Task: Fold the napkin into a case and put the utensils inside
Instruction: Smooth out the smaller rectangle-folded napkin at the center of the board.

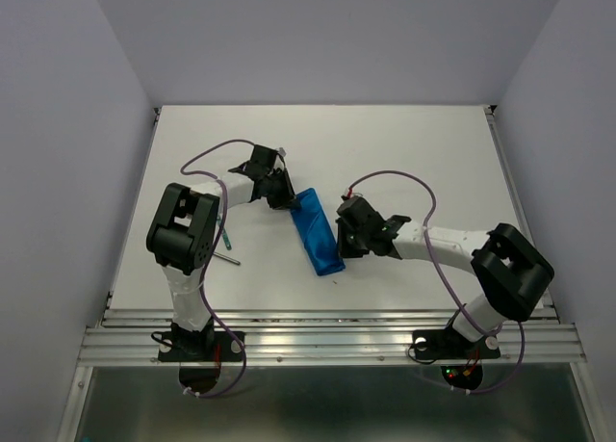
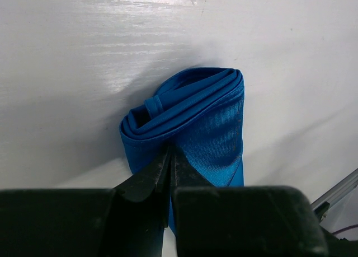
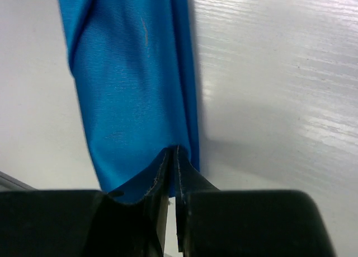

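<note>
A: Where's the case [image 1: 316,232]?

B: Middle of the table [image 1: 404,153], lying on a diagonal, far end toward the left, near end toward the right. Narrow blue packet, layered.

A: Left hand [image 1: 287,201]?

B: At the far end of the case. In the left wrist view, the left hand [image 2: 170,153] has its fingers pressed nearly together, pinching a bit of blue cloth at the tips. You can see the stacked folds of the case [image 2: 196,111] end-on, with one rolled edge curling up on top.

A: Right hand [image 1: 345,232]?

B: On the right long edge of the case, close to the near end. In the right wrist view, the right hand [image 3: 172,153] is the same, a narrow gap with the tips nipping a little peak of cloth pulled up off the case [image 3: 134,89]. The rest of the cloth lies flat on the table.

A: So both are holding cloth?

B: Yes, both are clamped on the case edge.

A: Cutlery?

B: Not in the case. The teal-handled utensil [image 1: 227,238] and the grey utensil [image 1: 229,259] are on the table well left of the case, right beside the left arm [image 1: 183,232], which partly hides them. I can't tell if they touch each other.
</note>
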`<state>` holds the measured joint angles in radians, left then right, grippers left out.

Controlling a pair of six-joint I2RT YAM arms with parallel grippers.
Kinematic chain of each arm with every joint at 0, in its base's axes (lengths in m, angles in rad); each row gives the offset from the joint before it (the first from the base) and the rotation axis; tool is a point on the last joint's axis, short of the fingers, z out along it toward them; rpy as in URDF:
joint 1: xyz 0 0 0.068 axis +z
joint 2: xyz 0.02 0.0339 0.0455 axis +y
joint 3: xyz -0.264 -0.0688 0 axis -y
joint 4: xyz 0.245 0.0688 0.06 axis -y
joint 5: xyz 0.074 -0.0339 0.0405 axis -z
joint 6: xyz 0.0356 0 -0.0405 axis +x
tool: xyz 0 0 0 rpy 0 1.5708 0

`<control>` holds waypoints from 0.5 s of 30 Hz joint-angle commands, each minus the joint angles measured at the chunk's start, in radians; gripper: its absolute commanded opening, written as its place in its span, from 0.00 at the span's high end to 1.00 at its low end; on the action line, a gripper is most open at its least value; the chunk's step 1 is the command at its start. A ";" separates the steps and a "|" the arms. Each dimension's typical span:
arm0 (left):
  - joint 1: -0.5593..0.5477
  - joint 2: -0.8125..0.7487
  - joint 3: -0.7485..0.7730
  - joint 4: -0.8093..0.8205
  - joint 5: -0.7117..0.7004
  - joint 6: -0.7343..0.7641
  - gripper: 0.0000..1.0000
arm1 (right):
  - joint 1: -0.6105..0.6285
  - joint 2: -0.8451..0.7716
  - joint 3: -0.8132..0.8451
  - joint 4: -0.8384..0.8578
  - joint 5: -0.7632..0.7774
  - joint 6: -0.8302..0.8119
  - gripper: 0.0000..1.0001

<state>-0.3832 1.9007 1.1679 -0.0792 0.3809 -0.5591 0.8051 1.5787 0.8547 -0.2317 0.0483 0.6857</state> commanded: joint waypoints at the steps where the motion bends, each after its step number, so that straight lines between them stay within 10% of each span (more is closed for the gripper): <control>1: -0.008 -0.055 0.033 -0.005 0.003 0.013 0.85 | 0.052 -0.077 0.084 -0.046 0.120 0.006 0.87; 15: -0.011 -0.063 0.044 -0.022 -0.014 0.022 0.85 | 0.123 0.063 -0.005 0.026 0.136 0.049 0.86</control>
<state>-0.3866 1.9007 1.1679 -0.0795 0.3801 -0.5587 0.9283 1.6192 0.9031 -0.2188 0.1242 0.7151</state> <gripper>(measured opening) 0.142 0.143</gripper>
